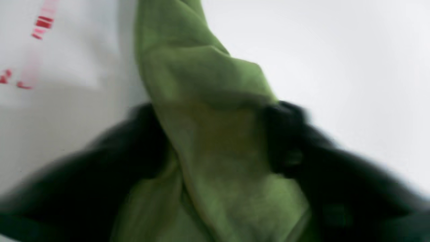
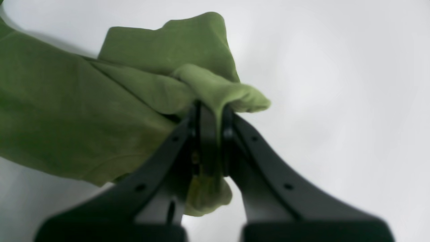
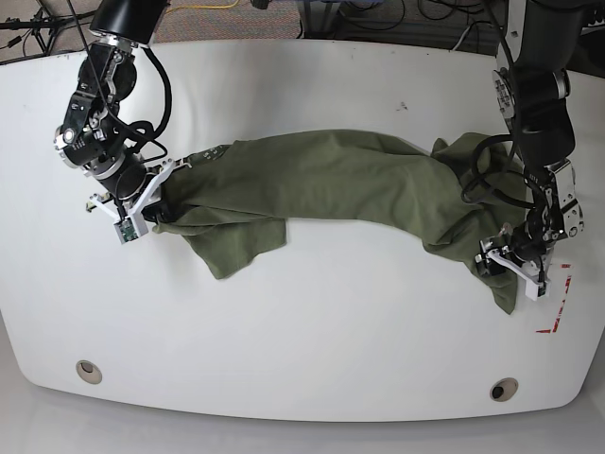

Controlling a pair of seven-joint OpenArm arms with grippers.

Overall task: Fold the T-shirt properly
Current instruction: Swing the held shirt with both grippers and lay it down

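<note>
A large olive-green cloth T-shirt (image 3: 312, 180) is found bunched lengthwise across the white tabletop (image 3: 284, 331), spanning the space between the two arms. At the end nearer the right arm, a short flap is seen hanging out toward the camera side of the base view; at the other end, the fabric is gathered in creased folds, with a narrow tip pointed toward the same side.

The black right gripper (image 2: 215, 114) is observed nearly closed, with a pinch of the shirt's fabric held between its fingers and a small tuft protruding beyond the tips. The black left gripper (image 1: 215, 134) is observed with its fingers spread wide, one on either side of a fold of the shirt; whether any fabric is gripped there cannot be told, as the fingers are blurred in the left wrist view.

Red markings (image 3: 563, 298) are noted on the tabletop beside the left arm. Two round, dark-centred fittings are noted near the tabletop's front edge, one toward each side.
</note>
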